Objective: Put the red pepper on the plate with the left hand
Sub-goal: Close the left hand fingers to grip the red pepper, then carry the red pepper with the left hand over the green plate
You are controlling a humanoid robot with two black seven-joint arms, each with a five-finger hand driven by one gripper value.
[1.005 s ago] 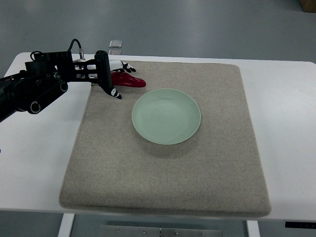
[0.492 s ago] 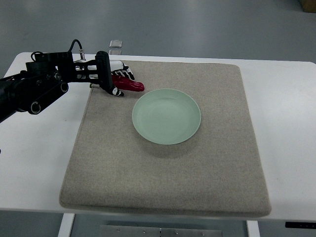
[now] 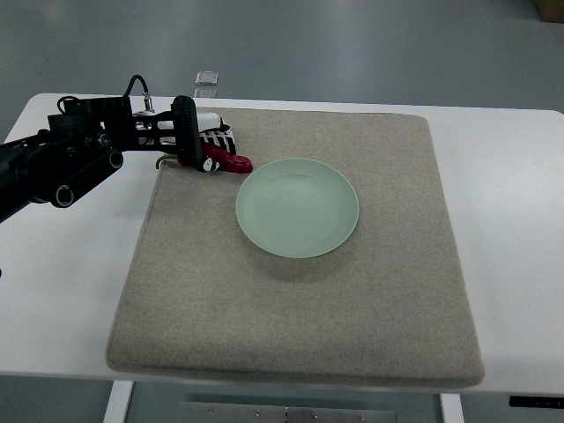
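A red pepper (image 3: 231, 162) with a green stem (image 3: 161, 160) lies at the far left of the grey mat, just left of the pale green plate (image 3: 297, 207). My left hand (image 3: 208, 150) comes in from the left on a black arm, its black-and-white fingers curled around the pepper's middle. Only the pepper's red tip and a bit of its stem show beyond the hand. The plate holds nothing and sits in the middle of the mat. The right arm does not show.
The grey felt mat (image 3: 352, 308) covers most of the white table (image 3: 511, 220). A small clear object (image 3: 207, 78) sits at the table's far edge behind the hand.
The fingers have closed around the red pepper, which has turned and shifted a little. More of it is now covered by the hand. The plate has not moved.
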